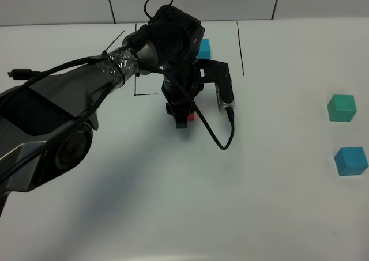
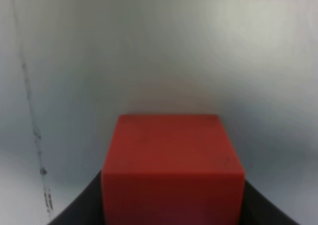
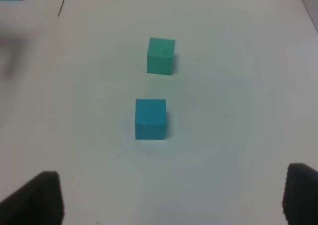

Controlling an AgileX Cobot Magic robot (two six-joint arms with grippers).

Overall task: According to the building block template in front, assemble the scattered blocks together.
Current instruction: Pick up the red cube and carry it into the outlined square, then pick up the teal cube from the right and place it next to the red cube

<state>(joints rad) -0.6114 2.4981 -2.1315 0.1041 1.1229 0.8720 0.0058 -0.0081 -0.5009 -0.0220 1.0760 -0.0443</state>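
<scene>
My left gripper (image 1: 183, 121) is shut on the red block (image 1: 191, 117), low over the table just in front of the building block template. The left wrist view shows the red block (image 2: 171, 165) gripped between dark fingers (image 2: 79, 211). The arm hides most of the template; only its blue cube (image 1: 203, 48) and parts of its black outline (image 1: 240, 48) show. The scattered teal-green block (image 1: 342, 108) and blue block (image 1: 351, 160) lie at the far right, apart from each other. In the right wrist view my right gripper (image 3: 171, 200) stands open short of the blue block (image 3: 150, 118) and the teal-green block (image 3: 161, 55).
The left arm with its cable (image 1: 219, 140) lies across the left and middle of the white table (image 1: 173, 215). A wall runs along the table's far edge. The outline's black line (image 2: 30, 111) passes beside the red block in the left wrist view.
</scene>
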